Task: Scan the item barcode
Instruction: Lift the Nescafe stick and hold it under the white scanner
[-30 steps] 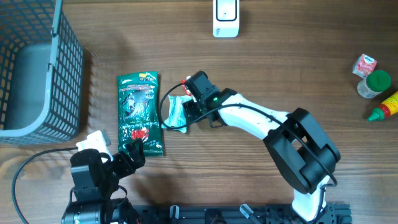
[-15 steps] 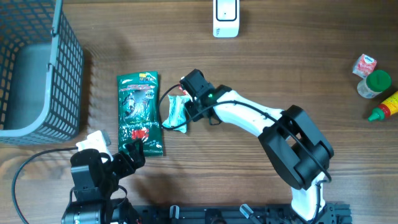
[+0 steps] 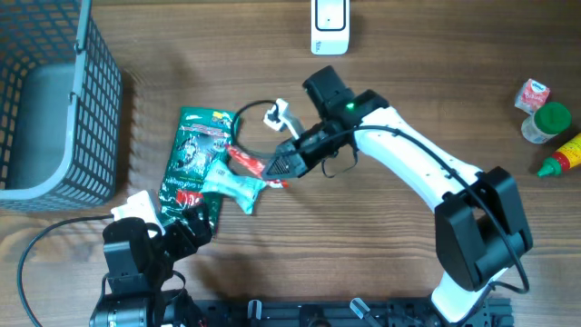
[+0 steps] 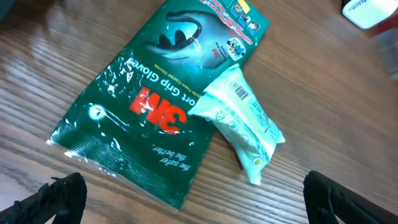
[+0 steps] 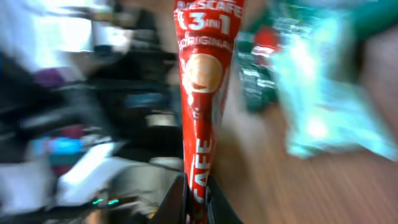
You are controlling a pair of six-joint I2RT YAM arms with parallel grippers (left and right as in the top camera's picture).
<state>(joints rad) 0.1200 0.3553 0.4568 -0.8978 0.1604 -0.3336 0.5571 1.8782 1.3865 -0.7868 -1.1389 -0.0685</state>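
Note:
My right gripper (image 3: 283,165) is shut on one end of a red Nescafe 3-in-1 stick sachet (image 3: 250,163), held above the table; in the right wrist view the sachet (image 5: 202,93) runs straight up from the closed gripper (image 5: 196,200). Below it, a pale teal packet (image 3: 232,187) lies partly over a green 3M glove pack (image 3: 189,163). A printed barcode shows on the teal packet (image 4: 244,118) beside the glove pack (image 4: 155,93). The white scanner (image 3: 329,27) stands at the far edge. My left gripper (image 3: 186,232) is open and empty near the front, its fingertips (image 4: 62,198) wide apart.
A grey wire basket (image 3: 54,100) fills the far left. At the right edge stand a small red-and-white carton (image 3: 533,94), a green-capped jar (image 3: 549,123) and a yellow bottle with a green cap (image 3: 565,156).
My right gripper has shut on the red sachet and pulled it up. The glove pack and teal packet have shifted and turned. The left arm has not moved.

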